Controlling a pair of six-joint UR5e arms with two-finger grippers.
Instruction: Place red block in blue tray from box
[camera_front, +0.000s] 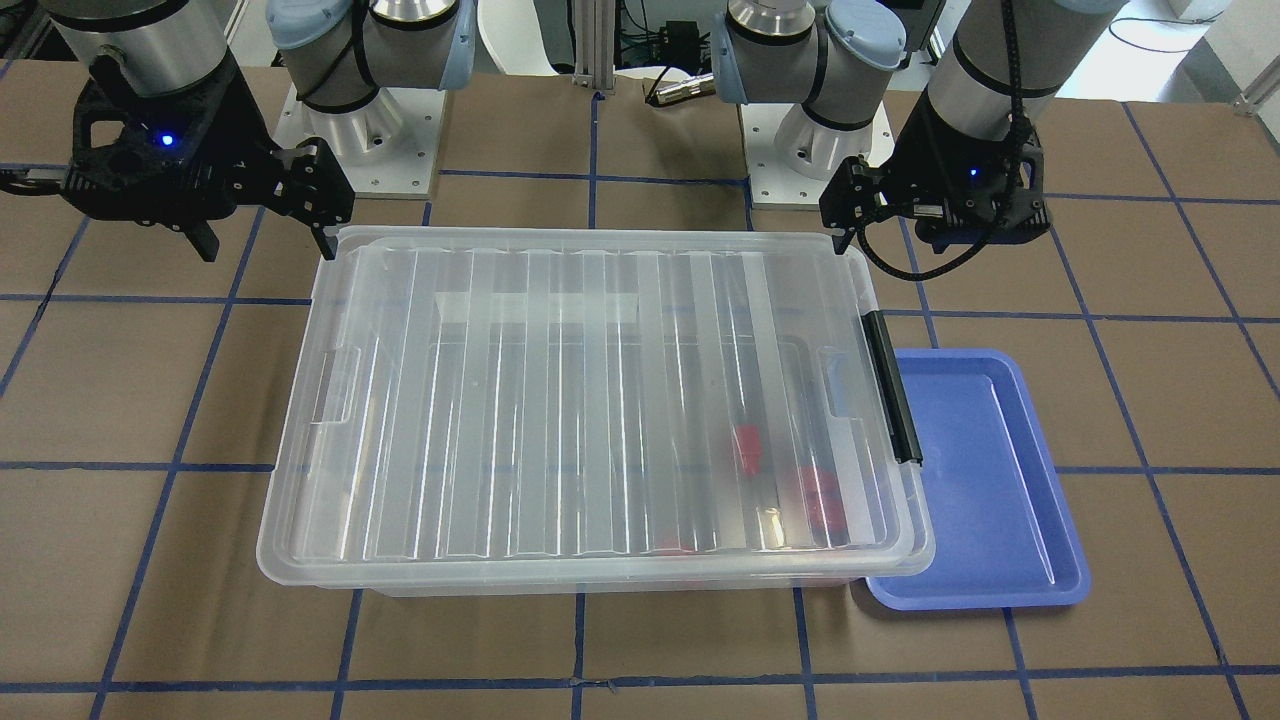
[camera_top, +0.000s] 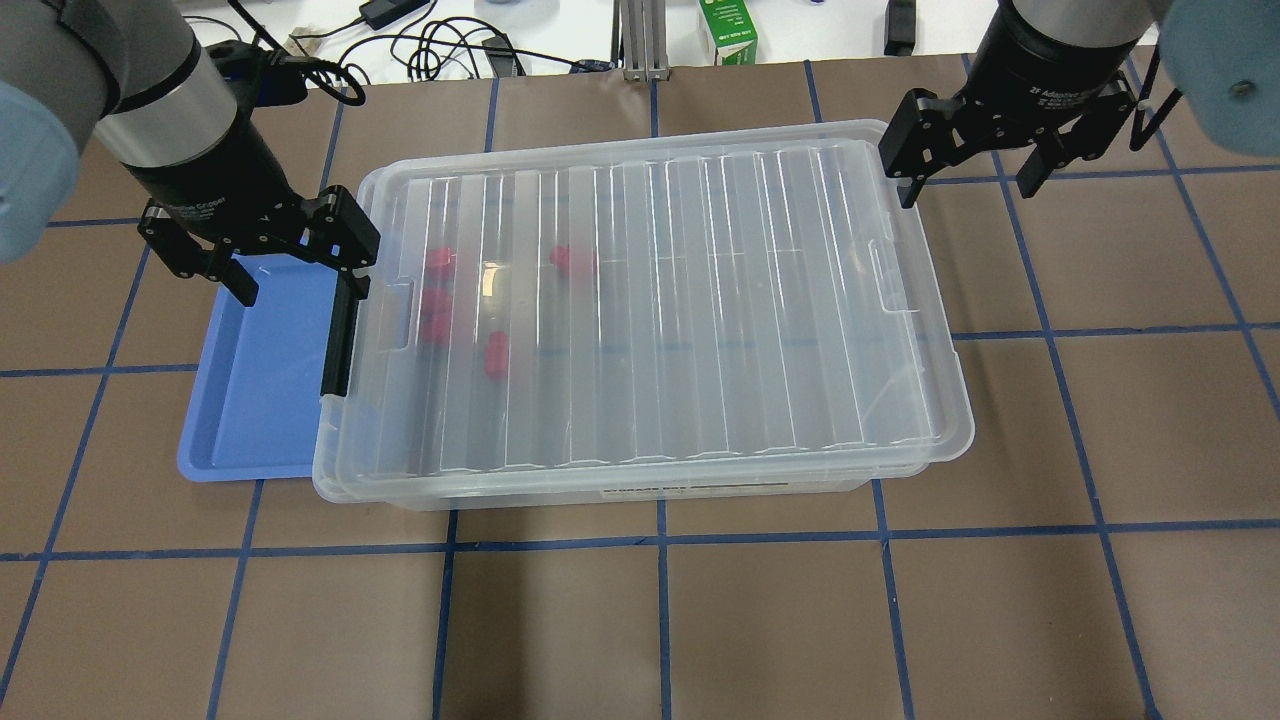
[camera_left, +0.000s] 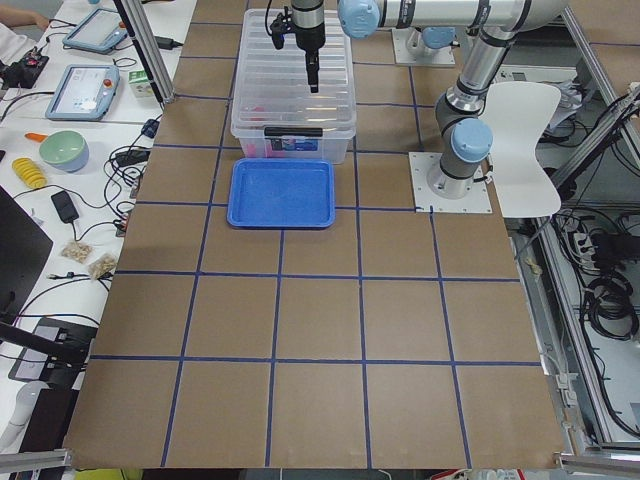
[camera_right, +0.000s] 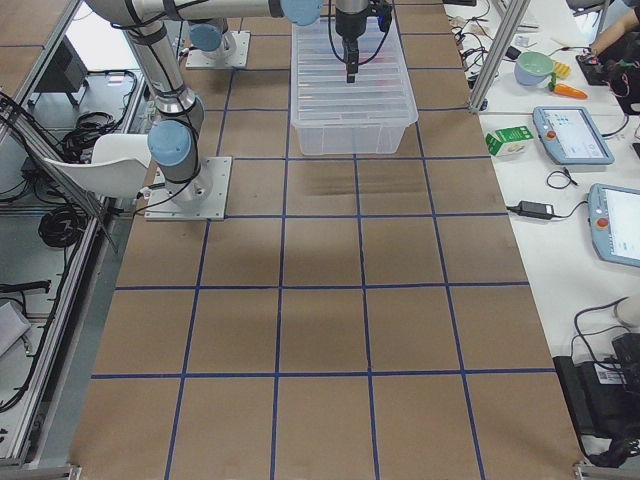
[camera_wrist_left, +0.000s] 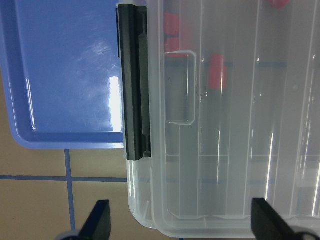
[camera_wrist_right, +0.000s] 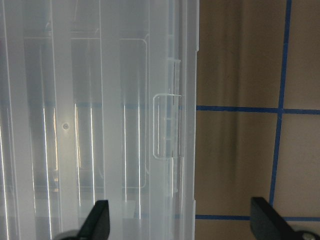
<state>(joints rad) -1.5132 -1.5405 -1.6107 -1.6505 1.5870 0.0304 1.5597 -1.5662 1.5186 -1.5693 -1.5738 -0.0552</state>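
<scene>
Nothing is done yet. Several red blocks lie inside the box (camera_top: 650, 300), under its closed lid, at the left end beside the empty blue tray (camera_top: 250, 400). The left gripper (camera_top: 297, 280) and right gripper (camera_top: 968, 185) both hover wide apart, holding nothing.

Brown table (camera_left: 320, 330), blue tape grid (camera_top: 661, 537); white chair (camera_left: 523, 115) alongside

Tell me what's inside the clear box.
Several red blocks show blurred through the shut lid, near the black latch end. The ribbed plastic hides their exact number and shape.
</scene>
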